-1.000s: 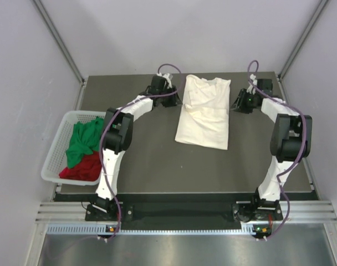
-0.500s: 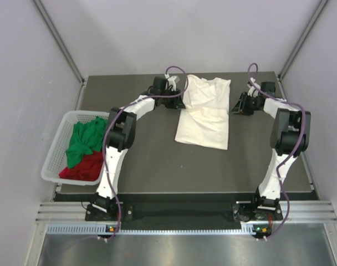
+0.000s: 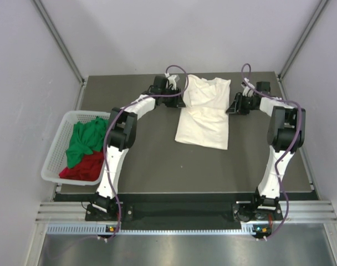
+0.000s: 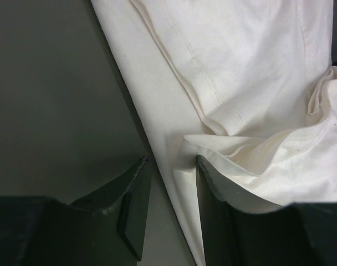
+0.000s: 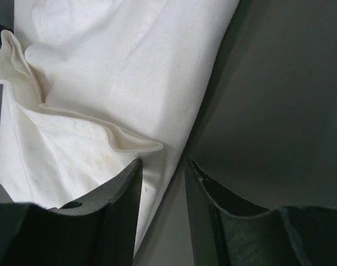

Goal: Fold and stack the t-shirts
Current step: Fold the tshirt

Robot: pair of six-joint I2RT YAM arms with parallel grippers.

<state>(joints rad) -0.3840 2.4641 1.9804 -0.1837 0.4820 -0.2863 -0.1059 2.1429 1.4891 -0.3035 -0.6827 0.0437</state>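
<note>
**Both hands reach the cream tee's sides**

Near left, the green t-shirt (image 3: 82, 137) and red t-shirt (image 3: 82, 167) wait in the basket (image 3: 51, 151), beside open table (image 3: 152, 166). Farther back, the right hand (image 5: 163, 162) has moved in to the cream-white t-shirt (image 3: 204, 116), opposite the left hand (image 4: 171, 159). Both are spread astride its side edges, pinching nothing; a fold grasp likely follows.

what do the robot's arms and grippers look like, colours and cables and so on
Both the left arm and right arm have white links with chunky black joints. A purple cable loops along each. The left gripper and right gripper have matte black, wedge-shaped fingers tapering to thin tips.
</note>
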